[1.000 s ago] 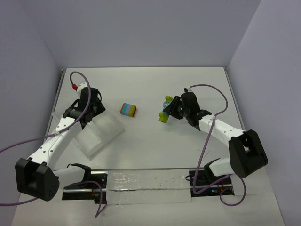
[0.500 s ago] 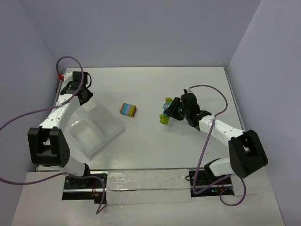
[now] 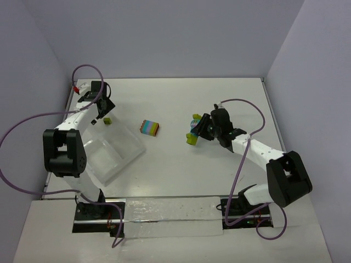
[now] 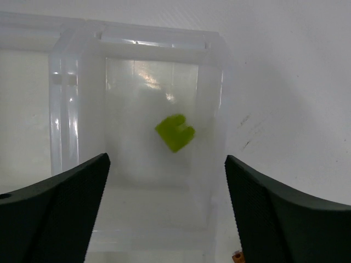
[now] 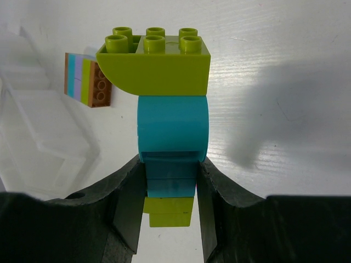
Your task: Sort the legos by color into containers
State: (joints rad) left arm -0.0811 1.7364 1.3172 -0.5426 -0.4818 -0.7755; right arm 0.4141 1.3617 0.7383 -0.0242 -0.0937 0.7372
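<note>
My left gripper (image 3: 102, 113) hangs open over the far corner of the clear tray (image 3: 125, 155), nothing between its fingers (image 4: 60, 203). A single lime green lego (image 3: 108, 120) is falling below it into the tray's far compartment (image 4: 140, 82), also plain in the left wrist view as a lime brick (image 4: 175, 131). My right gripper (image 3: 201, 129) is shut on a lime-and-teal stack (image 3: 192, 133); its jaws pinch the teal section (image 5: 173, 137), with a studded lime brick (image 5: 156, 63) on top. A multicoloured stack (image 3: 149, 127) rests on the table between the arms.
The tray sits diagonally at the left, its near compartments (image 3: 101, 164) seemingly without bricks. Purple cables (image 3: 33, 123) loop beside both arms. A clear strip (image 3: 173, 216) lies along the near edge. White walls (image 3: 164, 38) close in the table.
My left gripper swung from over the tray toward the far-left corner and opened; the lime green brick is now falling into the tray. The right arm and its stack have not moved.
</note>
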